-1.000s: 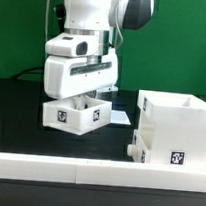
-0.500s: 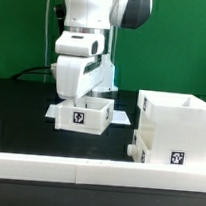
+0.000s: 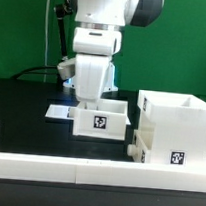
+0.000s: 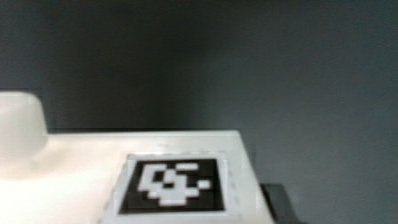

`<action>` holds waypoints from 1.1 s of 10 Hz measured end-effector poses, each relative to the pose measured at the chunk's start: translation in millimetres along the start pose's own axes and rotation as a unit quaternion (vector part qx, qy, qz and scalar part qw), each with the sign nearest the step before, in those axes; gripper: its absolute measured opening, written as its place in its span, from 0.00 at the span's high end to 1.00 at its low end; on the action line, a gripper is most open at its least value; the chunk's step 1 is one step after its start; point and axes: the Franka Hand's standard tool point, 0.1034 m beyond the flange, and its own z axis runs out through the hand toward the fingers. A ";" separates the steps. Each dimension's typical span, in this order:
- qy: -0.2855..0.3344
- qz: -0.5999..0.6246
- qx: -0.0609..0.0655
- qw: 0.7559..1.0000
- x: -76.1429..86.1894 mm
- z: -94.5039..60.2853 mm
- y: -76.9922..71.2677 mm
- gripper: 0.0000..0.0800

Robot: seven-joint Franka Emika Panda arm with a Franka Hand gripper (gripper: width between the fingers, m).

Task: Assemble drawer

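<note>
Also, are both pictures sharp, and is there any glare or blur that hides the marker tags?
Exterior view: sharp and evenly lit; the tag on the small tray under the gripper reads clearly, and so does the one on the tall shell; only a soft sheen on the white plastic. Wrist view: soft and out of focus, the tag blurred at its edges, the background dark, no glare.

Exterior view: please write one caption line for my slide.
End effector down at a small tagged white tray, beside the tall white drawer shell on a black table.

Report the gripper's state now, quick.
Gripper: fingers reach down into the small tray and are closed on its wall.
</note>
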 end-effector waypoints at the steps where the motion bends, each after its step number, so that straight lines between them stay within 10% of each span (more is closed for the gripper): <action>1: 0.000 0.002 0.003 1.000 -2.1 1.8 -2.2 0.95; 11: -0.008 -0.030 0.023 0.999 7.3 3.5 19.7 0.95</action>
